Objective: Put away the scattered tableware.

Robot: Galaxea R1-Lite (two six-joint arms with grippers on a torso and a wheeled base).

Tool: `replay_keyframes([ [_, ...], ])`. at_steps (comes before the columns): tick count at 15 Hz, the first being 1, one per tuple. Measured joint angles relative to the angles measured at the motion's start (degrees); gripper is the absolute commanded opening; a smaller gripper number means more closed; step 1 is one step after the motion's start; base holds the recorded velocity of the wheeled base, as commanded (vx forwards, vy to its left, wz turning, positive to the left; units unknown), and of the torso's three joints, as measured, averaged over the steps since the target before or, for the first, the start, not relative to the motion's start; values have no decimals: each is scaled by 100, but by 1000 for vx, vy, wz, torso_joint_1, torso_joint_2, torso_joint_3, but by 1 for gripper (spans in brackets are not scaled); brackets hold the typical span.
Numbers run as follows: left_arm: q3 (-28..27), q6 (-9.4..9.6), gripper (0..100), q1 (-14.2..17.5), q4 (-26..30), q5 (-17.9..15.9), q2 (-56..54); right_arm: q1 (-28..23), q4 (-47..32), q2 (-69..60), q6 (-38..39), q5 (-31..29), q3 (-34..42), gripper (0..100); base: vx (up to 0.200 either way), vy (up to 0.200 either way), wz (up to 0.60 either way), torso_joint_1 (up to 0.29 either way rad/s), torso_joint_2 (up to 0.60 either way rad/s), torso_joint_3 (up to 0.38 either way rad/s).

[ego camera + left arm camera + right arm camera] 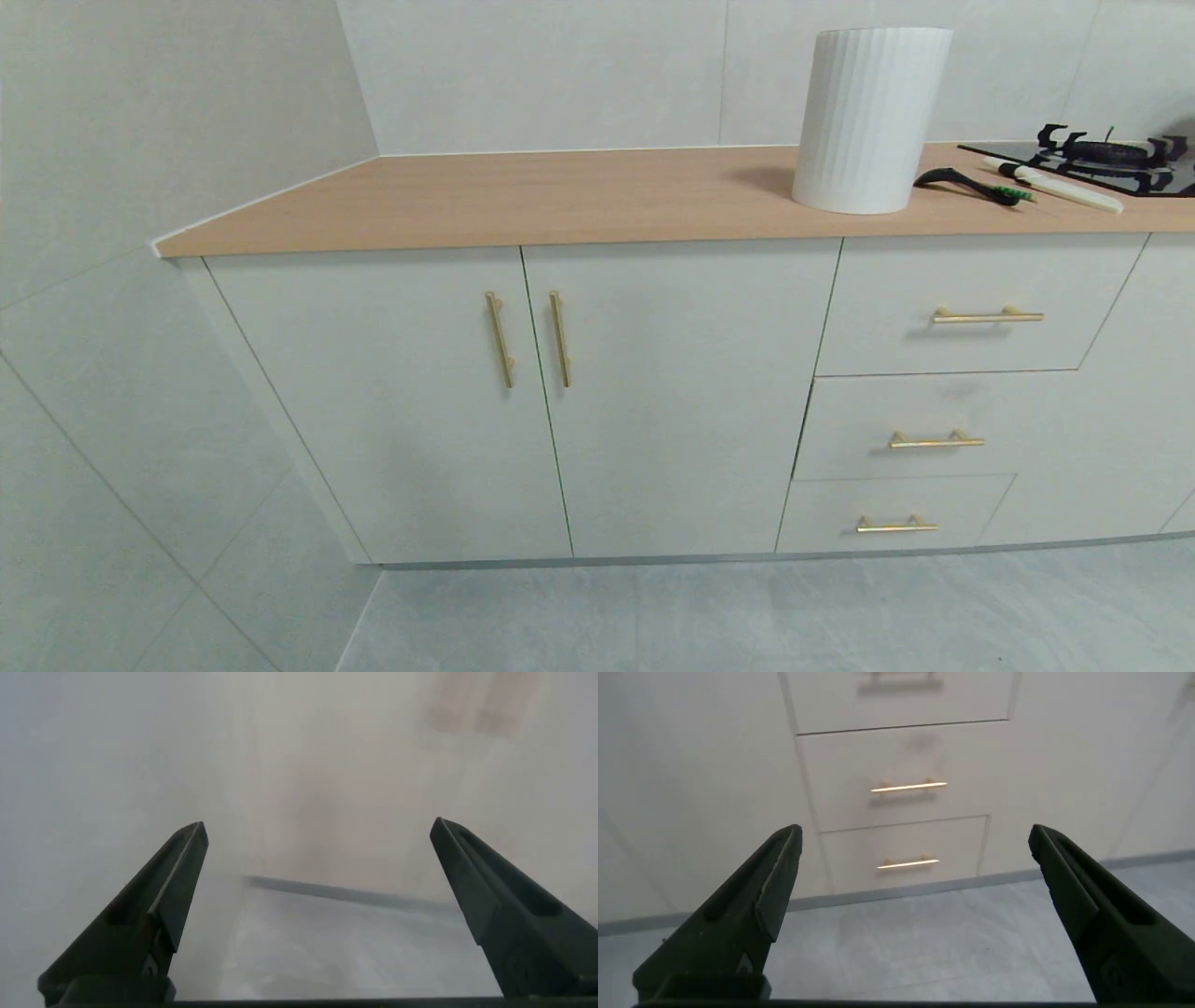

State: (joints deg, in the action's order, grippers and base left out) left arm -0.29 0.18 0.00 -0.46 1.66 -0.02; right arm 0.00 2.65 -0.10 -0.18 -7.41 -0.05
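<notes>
while both arms hang low and empty, step: approach. nothing grasped, tableware not yet reached.
left gripper (318, 829): jaws spread wide, nothing between them; a pale blurred surface ahead with one dark line across it, cannot tell what.
right gripper (915, 833): jaws equally wide apart, holding nothing; faces drawer fronts and grey floor.
tableware: black utensil (962, 180) and long white utensil (1055, 185) lie flat on the worktop (560, 196), upper right of the head frame. kind of each too small to tell; whether the two touch, cannot tell.
white ribbed container (868, 121): upright on the worktop, just beside the black utensil, to its left in the frame. likely where the pieces go, a judgement only.
hob (1111, 154): far upper right corner, the white utensil lying along its near edge.
drawers (934, 425): three stacked, right half of the frame under the worktop, all shut.
double doors (532, 401): centre of frame, shut.
next move, judged: the right wrist camera faces the lower drawers, so that gripper sits low and well apart from the utensils. calls for lifting an arm above worktop level, likely the right since the pieces lie on that side, then lowering the open jaws over a thin handle lying flat, which offers little to bite on.
views compared: head view gives worktop, container and utensils; right wrist view gives two lower drawer handles and the floor; left wrist view gives little to read.
</notes>
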Motion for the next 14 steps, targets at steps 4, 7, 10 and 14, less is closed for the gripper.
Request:
replay_keyframes([
  [4, 20, 191, 100, 0, 71, -106, 0, 0, -108, 5, -37, 328, -6, 100, 0, 0, 0, 0, 0, 0],
  [7, 20, 171, 100, 0, 65, -101, 0, 0, -240, 10, 51, 503, -6, 100, 0, 0, 0, 0, 0, 0],
  [10, 20, 94, 100, 0, 65, -106, 0, 5, -249, 7, 129, 507, -2, 100, 0, 0, 0, 0, 0, 0],
  [14, 27, -11, 100, 0, 57, -104, 0, 2, -255, 5, 130, 510, 2, 100, 0, 0, 0, 0, 0, 0],
])
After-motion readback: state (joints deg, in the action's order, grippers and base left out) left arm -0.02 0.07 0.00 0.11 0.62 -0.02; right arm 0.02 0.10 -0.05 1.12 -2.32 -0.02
